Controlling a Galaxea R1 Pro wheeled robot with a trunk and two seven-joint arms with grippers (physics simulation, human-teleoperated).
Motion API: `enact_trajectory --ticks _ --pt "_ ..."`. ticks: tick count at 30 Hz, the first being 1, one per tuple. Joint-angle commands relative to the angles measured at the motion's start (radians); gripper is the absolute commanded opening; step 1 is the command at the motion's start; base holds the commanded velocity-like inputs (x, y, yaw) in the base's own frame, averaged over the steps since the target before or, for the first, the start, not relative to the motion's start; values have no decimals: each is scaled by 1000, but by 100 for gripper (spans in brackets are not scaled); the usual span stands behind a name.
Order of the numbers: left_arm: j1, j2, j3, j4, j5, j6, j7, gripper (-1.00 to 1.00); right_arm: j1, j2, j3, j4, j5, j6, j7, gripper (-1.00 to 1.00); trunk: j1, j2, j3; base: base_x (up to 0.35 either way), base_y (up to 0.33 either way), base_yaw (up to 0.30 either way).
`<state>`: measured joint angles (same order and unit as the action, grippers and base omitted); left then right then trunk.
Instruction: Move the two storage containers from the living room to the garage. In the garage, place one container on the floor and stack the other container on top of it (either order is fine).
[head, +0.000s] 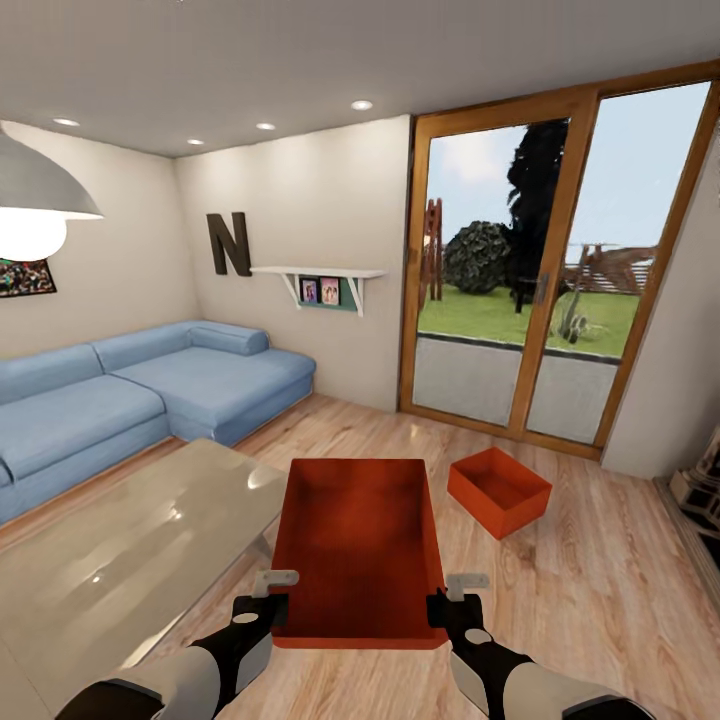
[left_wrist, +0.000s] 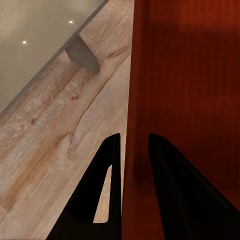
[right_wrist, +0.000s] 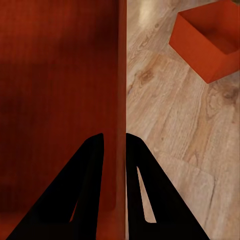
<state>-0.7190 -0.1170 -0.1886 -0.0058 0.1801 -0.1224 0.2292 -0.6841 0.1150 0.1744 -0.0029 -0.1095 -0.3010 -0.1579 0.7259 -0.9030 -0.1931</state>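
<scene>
Holding the near container (head: 360, 545) by its two side walls, the left gripper (head: 262, 600) and the right gripper (head: 452, 598) each pinch a wall between their fingers, one finger inside and one outside. To carry it well, both arms should stay level and move together so the bin does not tip or slip. The other container (head: 499, 491) sits on the wood floor (head: 600, 600), a little farther off to the right. A glass coffee table (head: 120, 560) stands close on the left, so turn with care. The blue sofa (head: 150, 385) is far left, and the glass doors (head: 560, 260) are far ahead. This is the living room, not the garage.
</scene>
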Motion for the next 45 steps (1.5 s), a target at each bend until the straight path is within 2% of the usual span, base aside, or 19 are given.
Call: enact_trajectory --ticks 1,16,45 --pt "0 16 55 4 24 -5 16 -100 -1 0 -50 -2 -17 -45 -5 -100 0 -1 0 0 0 0" --pt "0 16 55 4 24 -6 18 -100 -2 0 -50 -2 -19 -44 -5 -100 0 -1 23 0 0 0" --pt "0 17 55 4 24 -6 16 -100 -1 0 -50 -2 -24 -44 -5 -100 0 -1 25 0 0 13"
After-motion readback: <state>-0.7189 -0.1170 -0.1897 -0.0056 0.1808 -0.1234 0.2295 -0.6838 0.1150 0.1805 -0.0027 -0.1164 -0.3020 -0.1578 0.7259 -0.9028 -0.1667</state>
